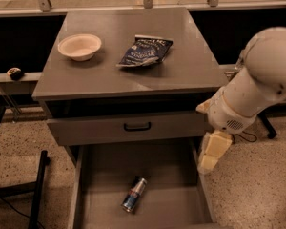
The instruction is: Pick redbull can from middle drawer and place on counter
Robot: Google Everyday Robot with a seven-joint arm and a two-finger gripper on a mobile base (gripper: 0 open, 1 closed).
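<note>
The redbull can (134,194) lies on its side on the floor of the open middle drawer (171,175), near the drawer's middle, its silver top pointing up and to the right. The counter (133,70) is the grey top of the cabinet above it. My gripper (207,163) hangs down from the white arm (257,85) at the right, over the drawer's right side wall. It is to the right of the can, above it and well apart from it, and holds nothing that I can see.
A cream bowl (79,46) stands at the counter's back left and a dark blue snack bag (145,50) lies at its back middle. A partly open upper drawer front with a black handle (137,126) overhangs the middle drawer's back. Speckled floor lies on both sides.
</note>
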